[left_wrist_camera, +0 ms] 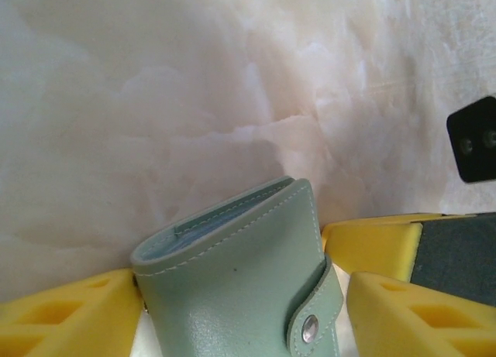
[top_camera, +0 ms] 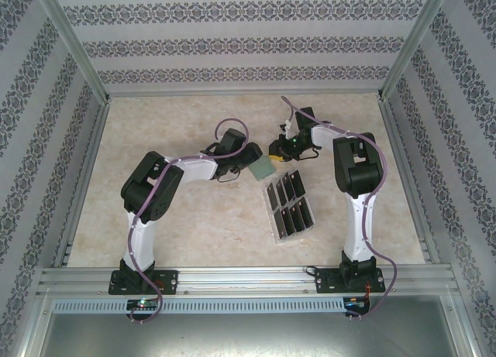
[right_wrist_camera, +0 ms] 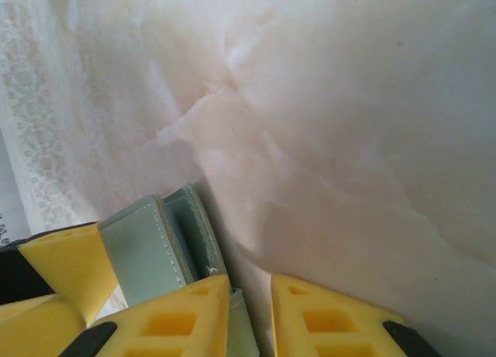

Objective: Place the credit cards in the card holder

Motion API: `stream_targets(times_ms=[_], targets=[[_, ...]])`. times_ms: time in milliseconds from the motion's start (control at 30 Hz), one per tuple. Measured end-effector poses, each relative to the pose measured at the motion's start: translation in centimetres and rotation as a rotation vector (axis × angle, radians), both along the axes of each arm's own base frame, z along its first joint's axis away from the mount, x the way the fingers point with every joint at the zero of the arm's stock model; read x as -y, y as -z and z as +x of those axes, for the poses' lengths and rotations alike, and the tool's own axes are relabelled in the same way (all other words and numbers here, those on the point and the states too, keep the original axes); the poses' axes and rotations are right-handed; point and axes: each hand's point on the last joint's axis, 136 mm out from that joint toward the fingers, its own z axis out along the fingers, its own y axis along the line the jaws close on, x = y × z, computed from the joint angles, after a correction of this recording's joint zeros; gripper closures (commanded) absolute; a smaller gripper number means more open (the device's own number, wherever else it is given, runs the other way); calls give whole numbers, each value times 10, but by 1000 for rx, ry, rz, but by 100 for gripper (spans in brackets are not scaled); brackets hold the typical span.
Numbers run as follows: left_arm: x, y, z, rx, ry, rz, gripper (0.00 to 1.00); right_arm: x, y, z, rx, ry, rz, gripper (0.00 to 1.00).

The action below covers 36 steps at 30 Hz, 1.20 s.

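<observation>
**Bracketing the card holder from both sides**

At 9 o'clock of the soft, stitched sage-green card holder [top_camera: 263,169], near the middle of the pale marbled table [top_camera: 178,225], the yellow fingers [left_wrist_camera: 70,318] of the left gripper [left_wrist_camera: 244,299] are spread wide around it, one touching. A firm grip cannot be told. At 1 o'clock, the right gripper [right_wrist_camera: 249,295] is set narrow, a green edge in its gap; clamping cannot be told. Thin black rectangular credit cards [top_camera: 293,214] are slotted in a clear plastic tray [top_camera: 277,235] at 5 o'clock.

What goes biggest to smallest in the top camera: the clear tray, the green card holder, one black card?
1. clear tray
2. green card holder
3. black card, standing tilted in the tray, so the gap is unsure.
</observation>
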Motion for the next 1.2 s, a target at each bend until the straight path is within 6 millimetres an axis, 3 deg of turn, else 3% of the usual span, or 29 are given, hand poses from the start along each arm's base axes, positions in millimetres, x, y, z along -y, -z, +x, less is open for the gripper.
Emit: stream_targets(times_ms=[100, 400, 600, 733, 800, 967, 1100, 1200], targets=[[1, 4, 2, 0, -8, -9, 58, 0, 0, 0, 0, 0, 0, 77], [7, -1, 8, 48, -12, -44, 87, 0, 0, 0, 0, 0, 0, 77], [11, -7, 13, 95, -2, -70, 100, 1, -1, 1, 5, 6, -11, 77], [15, -14, 14, 137, 19, -100, 100, 9, -14, 6, 44, 40, -48, 71], [16, -17, 13, 154, 35, -107, 100, 16, -32, 9, 87, 73, -69, 67], [8, -35, 6, 209, 72, -103, 100, 31, -119, 20, 310, 148, -97, 57], [-5, -75, 6, 301, 83, -100, 100, 34, -184, 17, 483, 185, -112, 52], [-14, -110, 4, 380, 87, -107, 100, 17, -208, -4, 556, 165, -132, 49]])
